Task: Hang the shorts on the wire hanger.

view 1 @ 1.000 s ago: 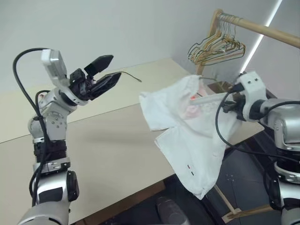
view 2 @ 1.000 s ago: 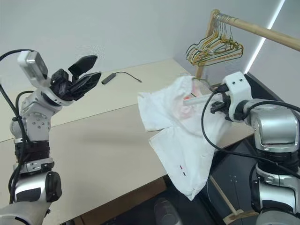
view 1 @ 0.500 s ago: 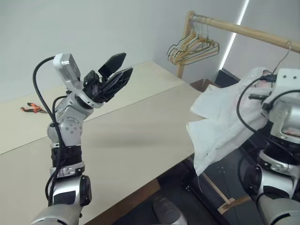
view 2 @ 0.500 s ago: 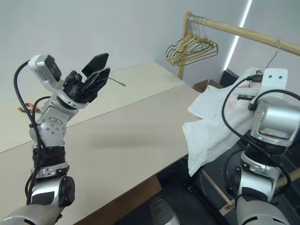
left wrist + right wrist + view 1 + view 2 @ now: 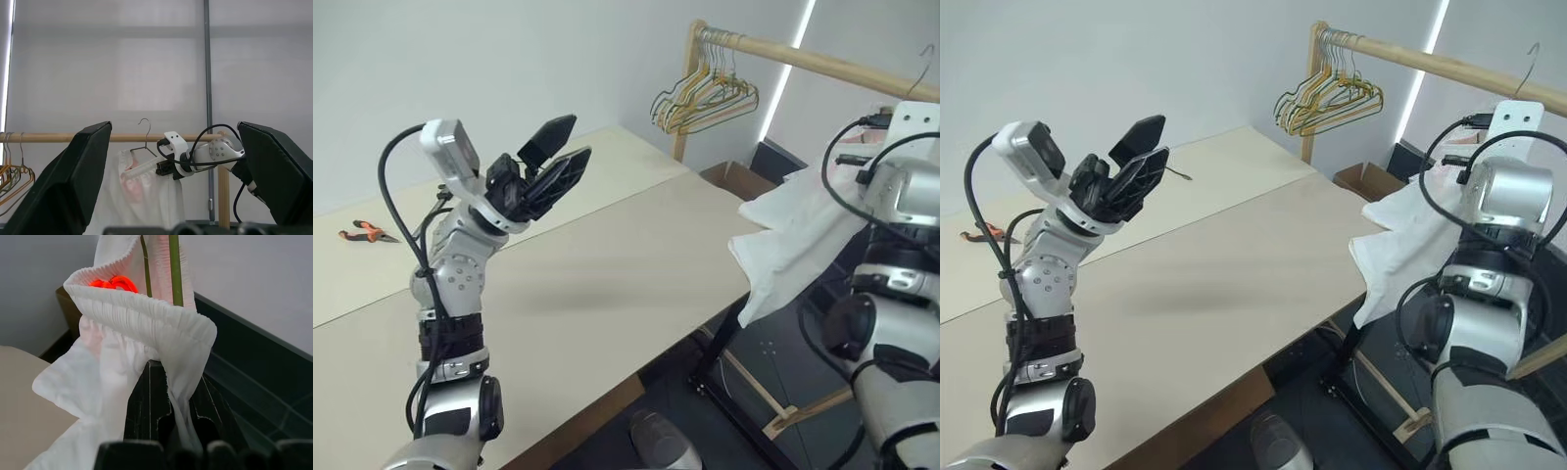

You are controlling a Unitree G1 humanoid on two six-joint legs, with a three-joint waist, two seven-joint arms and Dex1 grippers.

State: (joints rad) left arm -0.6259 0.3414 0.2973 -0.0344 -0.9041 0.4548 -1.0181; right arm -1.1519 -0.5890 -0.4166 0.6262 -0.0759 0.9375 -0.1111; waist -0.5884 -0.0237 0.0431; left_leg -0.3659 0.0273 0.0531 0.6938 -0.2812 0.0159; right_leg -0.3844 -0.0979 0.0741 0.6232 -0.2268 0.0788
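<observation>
Nearest, at the left of the head view, the left claw [image 5: 553,157] stands spread and empty above the long pale bench [image 5: 607,284]. Farther right, the right claw [image 5: 168,396] is pressed together on the gathered waistband of the large white cloth shorts [image 5: 793,230], threaded on the thin grey-olive wire hanger [image 5: 145,139]. Its hook sits just under the wooden rail [image 5: 1430,61] at upper right.

You can see the right gripper [image 5: 164,396] fingers, they're pinching the shorts [image 5: 146,323] waistband. Wire hanger [image 5: 173,269] is cut off at the frame edge; its hook [image 5: 144,128] is tiny.
</observation>
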